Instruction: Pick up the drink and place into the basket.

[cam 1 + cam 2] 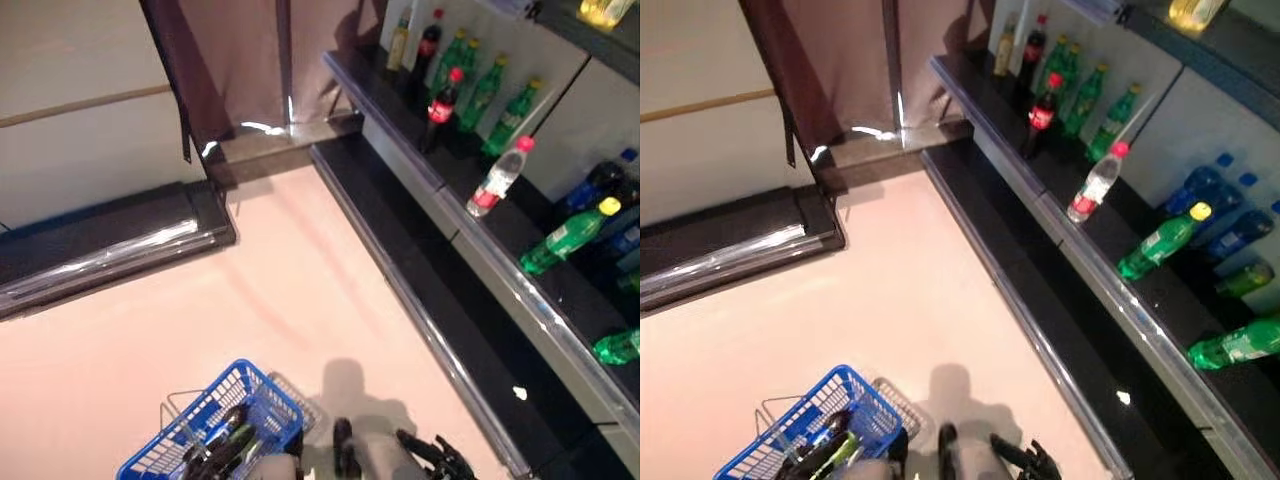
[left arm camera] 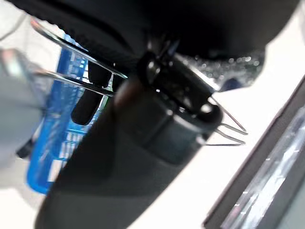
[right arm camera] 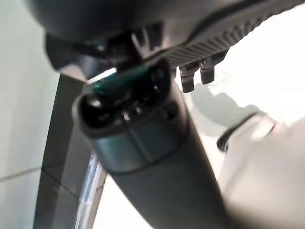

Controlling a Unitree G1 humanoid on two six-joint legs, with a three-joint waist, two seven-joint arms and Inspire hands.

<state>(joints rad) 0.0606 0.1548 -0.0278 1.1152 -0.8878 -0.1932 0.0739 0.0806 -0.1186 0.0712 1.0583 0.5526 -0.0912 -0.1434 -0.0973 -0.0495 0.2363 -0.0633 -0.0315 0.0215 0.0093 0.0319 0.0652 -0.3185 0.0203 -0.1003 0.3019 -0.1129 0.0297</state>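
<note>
The blue wire basket (image 1: 215, 425) hangs low at the robot's left, and dark and green bottle shapes (image 1: 232, 440) lie inside it, too dim to tell apart. The left hand (image 1: 215, 462) is at the basket's near rim; in the left wrist view its dark fingers (image 2: 93, 95) curl round the basket's metal wire handle (image 2: 76, 78), with the blue mesh just behind them. The right hand (image 1: 440, 458) shows at the lower edge beside the basket, well apart from every drink on the shelf; its fingers (image 3: 195, 74) reach out fairly straight in the right wrist view and nothing lies in them. The drinks stand on the dark shelf (image 1: 470, 230) along the robot's right. Nearest the far end stands a cola bottle with a red cap (image 1: 443, 108), upright at the shelf's front edge, with a second dark red-capped bottle (image 1: 428, 45) and a yellowish bottle (image 1: 400, 42) behind it by the back wall. Beside those a row of green bottles (image 1: 485, 92) stands by the wall. Nearer along the shelf a clear bottle with a pink cap (image 1: 498, 178) stands near the front edge, then a green bottle with a yellow cap (image 1: 568, 236) stands upright, with blue bottles (image 1: 600, 185) behind it and another green bottle (image 1: 618, 347) standing nearest. The pale floor (image 1: 290, 300) lies between the basket and the shelf's chrome-edged base (image 1: 430, 330).
</note>
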